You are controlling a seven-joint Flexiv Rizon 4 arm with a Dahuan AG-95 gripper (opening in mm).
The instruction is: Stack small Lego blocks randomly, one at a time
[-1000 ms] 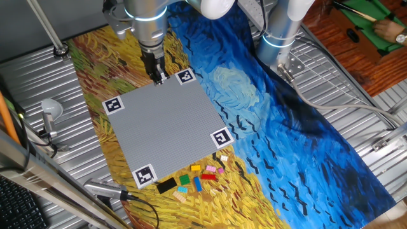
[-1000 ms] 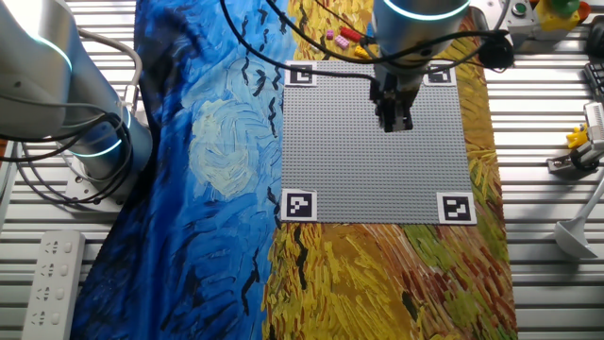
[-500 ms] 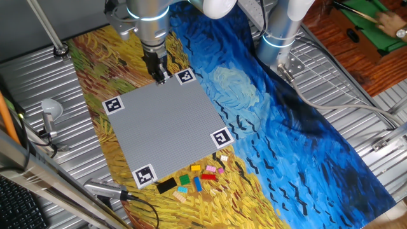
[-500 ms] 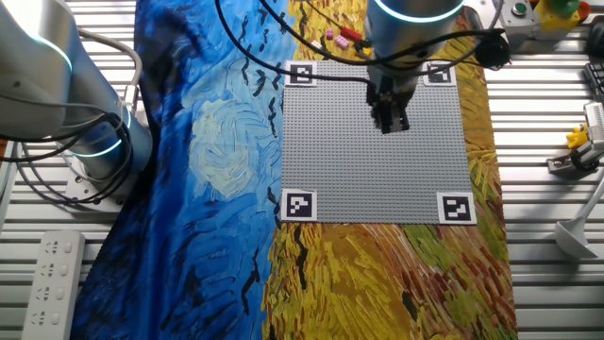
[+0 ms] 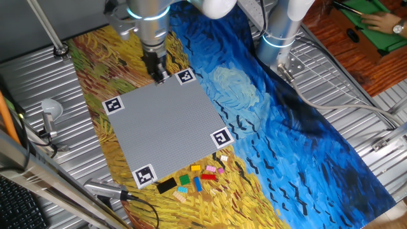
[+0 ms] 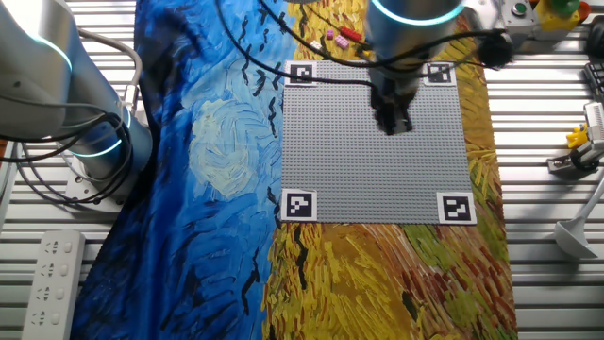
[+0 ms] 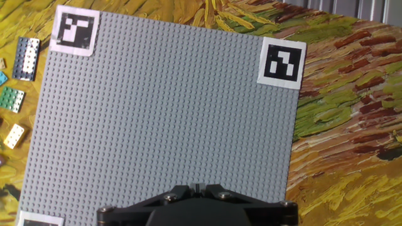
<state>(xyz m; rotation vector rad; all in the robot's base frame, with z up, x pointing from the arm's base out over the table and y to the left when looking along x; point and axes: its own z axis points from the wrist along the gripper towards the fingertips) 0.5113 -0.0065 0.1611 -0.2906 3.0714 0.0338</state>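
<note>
Lego blocks, small, loose: one cluster on the painted cloth, just off the edge of the grey baseplate farthest from the arm, between that edge's two corner marker tags. Colours made out in one fixed view: yellow, red, green, blue, pink, tan, with a flat black piece at the cluster's end nearest the tag; none stacked, none on the baseplate. Hand view catches a dark studded piece, a green one and a yellow one just beside the baseplate's edge. Gripper: poised above the middle part of the baseplate, well apart from the blocks, carrying nothing visible (fingers appear pressed close together, though I cannot tell for certain).
</note>
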